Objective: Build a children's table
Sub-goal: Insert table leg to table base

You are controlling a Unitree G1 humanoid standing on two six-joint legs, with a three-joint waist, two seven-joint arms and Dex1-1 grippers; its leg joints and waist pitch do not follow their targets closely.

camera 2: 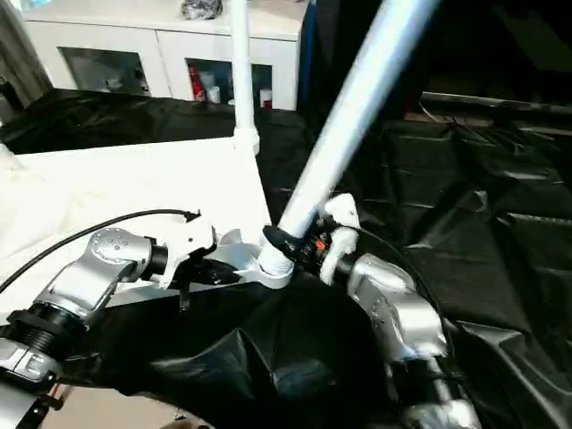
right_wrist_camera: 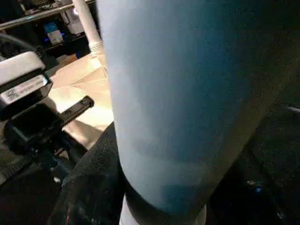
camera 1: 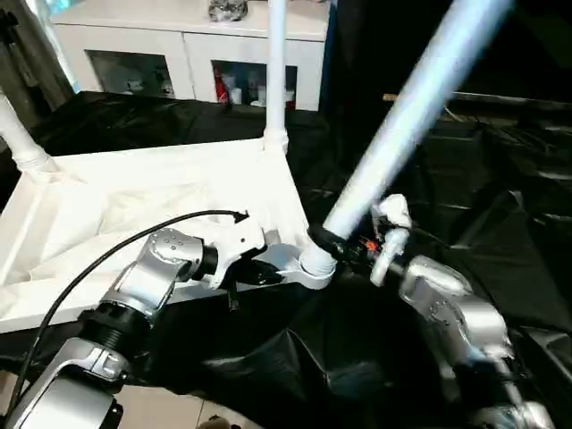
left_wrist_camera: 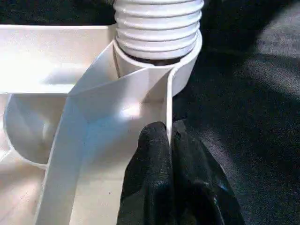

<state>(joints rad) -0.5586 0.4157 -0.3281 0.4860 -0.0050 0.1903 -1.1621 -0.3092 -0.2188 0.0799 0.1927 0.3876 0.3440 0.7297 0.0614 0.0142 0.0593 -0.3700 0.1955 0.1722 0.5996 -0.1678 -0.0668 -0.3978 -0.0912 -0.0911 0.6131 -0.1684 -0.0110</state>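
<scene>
Three legs show: two upright in the table top's (camera 1: pixel 134 192) far sockets, one tilted leg (camera 1: pixel 411 112) at the near corner. The right gripper (camera 1: pixel 332 243) clasps the tilted leg; the left gripper (left_wrist_camera: pixel 168 140) pinches the top's rim.

Overall light: indoor and even, moderately bright in the head views.
Brightest areas: the upturned table top (camera 1: pixel 134 201) and the white cabinet (camera 1: pixel 188 45) wash out, with detail lost on the flat white faces.
Glare: a pale bluish sheen runs along the tilted leg (camera 1: pixel 420 107); soft highlights on the silver forearms.
Dark areas: the black sheet (camera 1: pixel 465 206) swallows detail, showing only glossy creases.
Left wrist view: sharp on the threaded leg end (left_wrist_camera: pixel 159 28); the black fingers (left_wrist_camera: pixel 154 183) are underexposed.
Right wrist view: dim, blue-tinted, with the leg out of focus.
Blur: motion blur on the right arm and the tilted leg in the head views.
</scene>
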